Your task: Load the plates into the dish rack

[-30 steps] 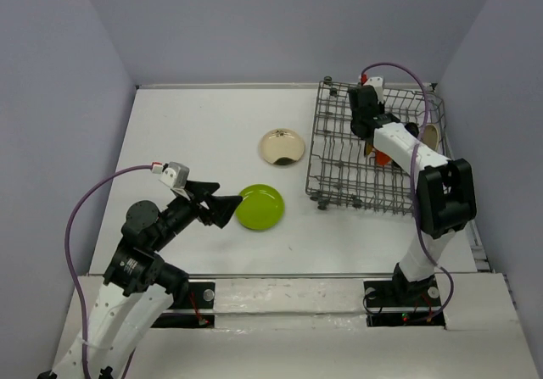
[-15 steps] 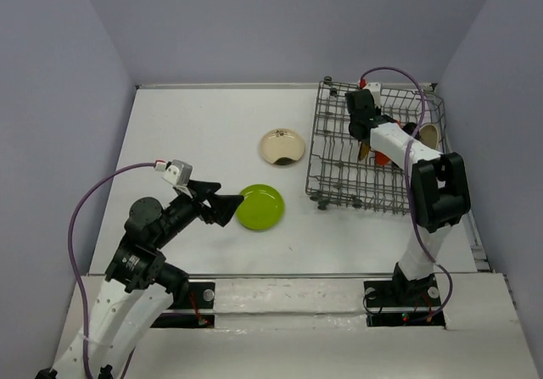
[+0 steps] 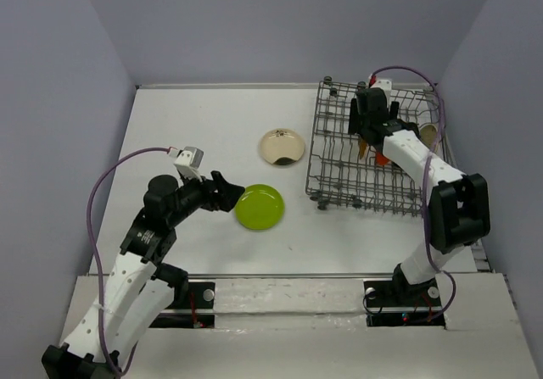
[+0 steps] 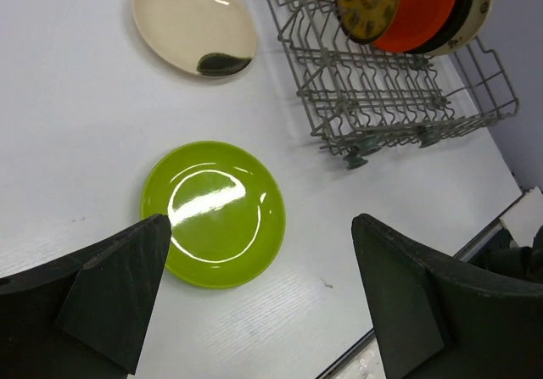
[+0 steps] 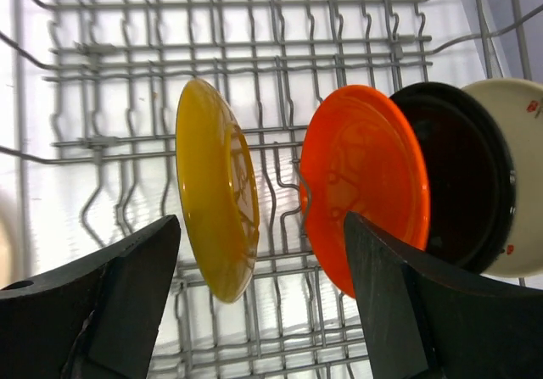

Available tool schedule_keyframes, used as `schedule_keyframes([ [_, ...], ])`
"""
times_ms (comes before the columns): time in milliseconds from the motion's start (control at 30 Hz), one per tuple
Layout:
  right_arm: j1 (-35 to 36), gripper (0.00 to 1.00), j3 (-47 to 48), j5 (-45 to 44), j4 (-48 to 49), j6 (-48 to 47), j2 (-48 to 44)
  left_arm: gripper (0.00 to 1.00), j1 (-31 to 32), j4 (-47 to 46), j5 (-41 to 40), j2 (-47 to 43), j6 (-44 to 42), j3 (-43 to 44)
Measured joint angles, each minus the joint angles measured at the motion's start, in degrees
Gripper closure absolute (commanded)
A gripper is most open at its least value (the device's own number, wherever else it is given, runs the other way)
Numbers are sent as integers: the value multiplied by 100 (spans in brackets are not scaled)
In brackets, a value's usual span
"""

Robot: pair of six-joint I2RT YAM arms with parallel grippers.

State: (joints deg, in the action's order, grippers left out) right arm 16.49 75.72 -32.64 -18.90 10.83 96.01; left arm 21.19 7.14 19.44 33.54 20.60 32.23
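Note:
The lime green plate lies flat on the table. My left gripper hovers open at its far-left rim, holding nothing. A cream plate with a dark mark lies further back. The dish rack stands at the right. On edge in it are the brown plate with gold pattern, the orange plate and the black plate. My right gripper is open above the brown plate and does not touch it.
A pale plate with small red marks stands at the rack's right end behind the black one. The rack's left rows of tines hold nothing. Grey walls close in the table on three sides.
My right gripper has opened and let go of the brown gold-patterned plate, which now stands in the rack. My left arm has moved lower, closer to the green plate.

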Motion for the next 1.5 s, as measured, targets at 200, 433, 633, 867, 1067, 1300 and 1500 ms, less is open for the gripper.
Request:
schedule_keyframes([
  [200, 0, 18, -254, 415, 55, 173, -970, 1, -107, 31, -168, 557, 4, 0],
  [433, 20, 13, -455, 809, 94, 197, -997, 1, -107, -33, -348, 723, 175, 4],
  [633, 433, 13, -457, 1084, 105, -173, -640, 1, -107, -87, -494, 741, 229, 4],
  [867, 879, 33, -284, 966, 87, -634, 168, 1, -107, -87, -535, 603, 223, 4],
  [1067, 951, 31, -271, 960, 120, -748, 452, 1, -107, -90, -442, 518, 223, 4],
  [1300, 946, 18, -358, 1150, 304, -1652, 479, 1, -107, -116, -212, 308, 221, 4],
  [1500, 946, 14, -352, 1515, 306, -2258, 660, 1, -107, -175, -28, 199, 221, 4],
])
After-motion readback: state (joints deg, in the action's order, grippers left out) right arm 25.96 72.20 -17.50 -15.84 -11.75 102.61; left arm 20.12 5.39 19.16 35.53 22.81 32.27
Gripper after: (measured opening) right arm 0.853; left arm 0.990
